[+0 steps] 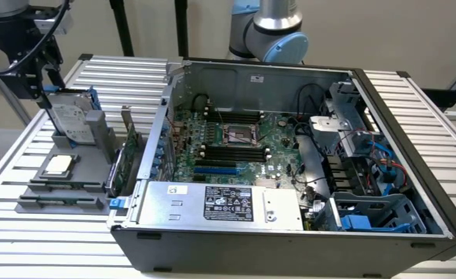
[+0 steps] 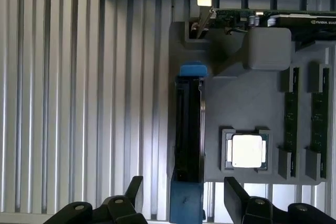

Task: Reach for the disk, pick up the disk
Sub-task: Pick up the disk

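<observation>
The disk [image 1: 71,119] stands on its short edge in a slot at the outer side of the grey holder [image 1: 96,131], on the side of the holder away from the open computer case [image 1: 290,163]. The gripper [image 1: 51,86] hangs just above the disk's upper end. In the wrist view the disk [image 2: 189,129] shows edge-on as a dark narrow strip with blue carrier plastic at both ends, set along the rim of the holder [image 2: 247,103] next to the slatted table [image 2: 63,103]. The gripper [image 2: 182,180] is spread wide, its fingers [image 2: 237,195] on either side of the disk's line, each apart from it and gripping nothing. The square silver chip [image 2: 247,150] sits in its own pocket of the holder, beside the disk.
</observation>
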Available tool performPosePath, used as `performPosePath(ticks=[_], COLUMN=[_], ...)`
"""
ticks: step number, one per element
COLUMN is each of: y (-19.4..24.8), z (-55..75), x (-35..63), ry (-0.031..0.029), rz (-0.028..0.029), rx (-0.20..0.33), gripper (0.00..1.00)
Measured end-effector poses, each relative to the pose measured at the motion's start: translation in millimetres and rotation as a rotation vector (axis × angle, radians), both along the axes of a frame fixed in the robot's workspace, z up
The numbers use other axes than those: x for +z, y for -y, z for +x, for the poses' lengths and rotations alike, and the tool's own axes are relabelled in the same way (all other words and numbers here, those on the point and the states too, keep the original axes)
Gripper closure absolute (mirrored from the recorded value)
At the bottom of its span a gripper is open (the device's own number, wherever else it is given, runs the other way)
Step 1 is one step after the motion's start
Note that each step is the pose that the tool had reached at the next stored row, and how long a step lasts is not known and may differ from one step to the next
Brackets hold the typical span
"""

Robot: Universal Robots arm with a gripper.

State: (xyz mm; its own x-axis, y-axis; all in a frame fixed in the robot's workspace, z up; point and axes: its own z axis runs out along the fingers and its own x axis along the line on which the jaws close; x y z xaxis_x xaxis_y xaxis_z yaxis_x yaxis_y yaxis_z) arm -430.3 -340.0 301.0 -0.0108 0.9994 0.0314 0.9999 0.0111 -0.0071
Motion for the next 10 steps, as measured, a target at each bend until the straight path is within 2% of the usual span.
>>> performPosePath(ticks=[10], y=[-0.8], z=[0.9], x=[-4.6], ry=[0.0001], rz=[0.0000], rx=[0.006], gripper=[0.31])
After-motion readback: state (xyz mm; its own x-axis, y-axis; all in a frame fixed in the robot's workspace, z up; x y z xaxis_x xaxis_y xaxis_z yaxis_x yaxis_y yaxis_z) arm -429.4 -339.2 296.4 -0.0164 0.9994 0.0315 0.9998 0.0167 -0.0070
